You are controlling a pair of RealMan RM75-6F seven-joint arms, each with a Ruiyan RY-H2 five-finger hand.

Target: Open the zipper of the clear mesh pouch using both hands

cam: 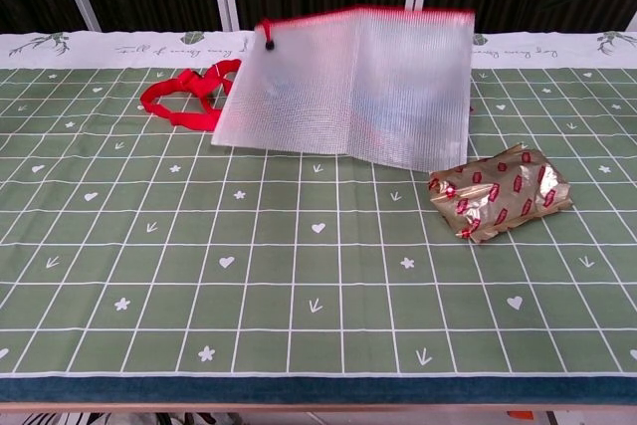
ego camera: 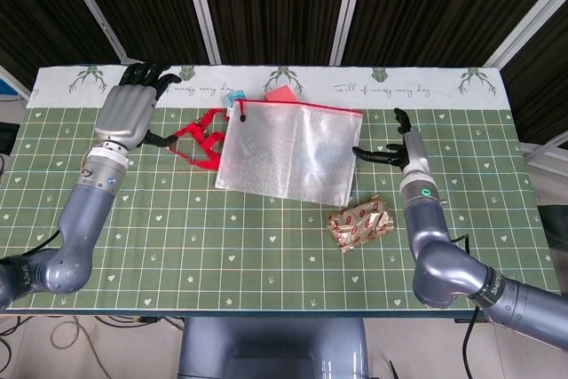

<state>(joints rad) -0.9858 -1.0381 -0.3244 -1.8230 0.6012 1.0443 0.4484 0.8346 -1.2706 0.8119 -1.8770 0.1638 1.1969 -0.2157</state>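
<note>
The clear mesh pouch [ego camera: 288,153] is seen at the centre of the head view, slightly tilted, its red zipper edge [ego camera: 302,106] turned toward the top of the frame. In the chest view the pouch [cam: 348,87] appears blurred; whether it rests fully on the table [ego camera: 266,228] cannot be told. A dark zipper pull [ego camera: 243,116] is noted at the upper-left corner of the pouch. A red strap [ego camera: 200,138] lies just left of it.

The left hand [ego camera: 131,108] is placed at the upper left, fingers spread apart — nothing is gripped. The right hand [ego camera: 395,150] is placed right of the pouch, fingers extended and apart, apart from the pouch.

A gold-and-red wrapped packet [ego camera: 359,222] lies below the pouch's lower-right corner. A red block [ego camera: 280,95] is partly hidden behind the zipper edge.
</note>
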